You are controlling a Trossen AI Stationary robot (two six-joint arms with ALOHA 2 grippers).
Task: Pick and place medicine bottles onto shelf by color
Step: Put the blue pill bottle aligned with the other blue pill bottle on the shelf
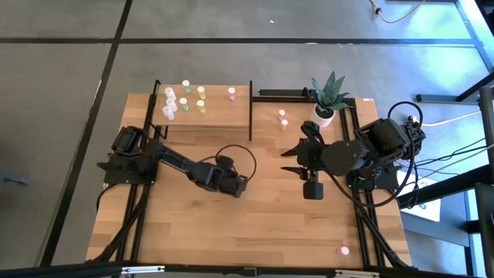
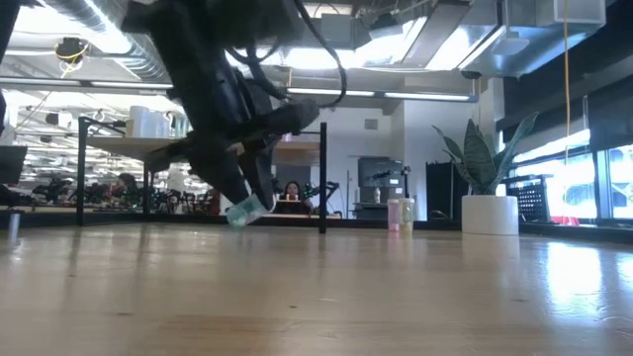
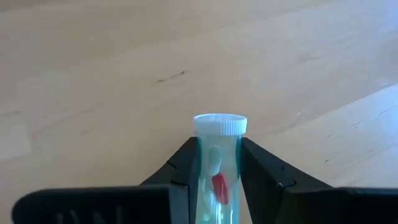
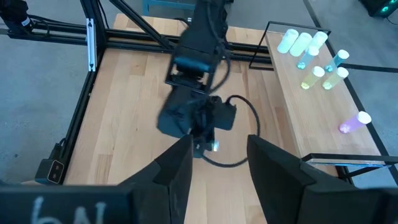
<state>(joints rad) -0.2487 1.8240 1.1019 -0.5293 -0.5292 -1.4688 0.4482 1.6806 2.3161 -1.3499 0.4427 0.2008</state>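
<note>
Gripping a white-capped bottle (image 3: 219, 169) in my left hand (image 1: 238, 185) above the worktop (image 1: 270, 224); right hand (image 4: 217, 165) partly open, waiting.

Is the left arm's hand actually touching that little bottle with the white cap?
Touching. In the left wrist view, the left hand has its two dark fingers pressed against both sides of the bottle, with no gap showing on either side.
</note>
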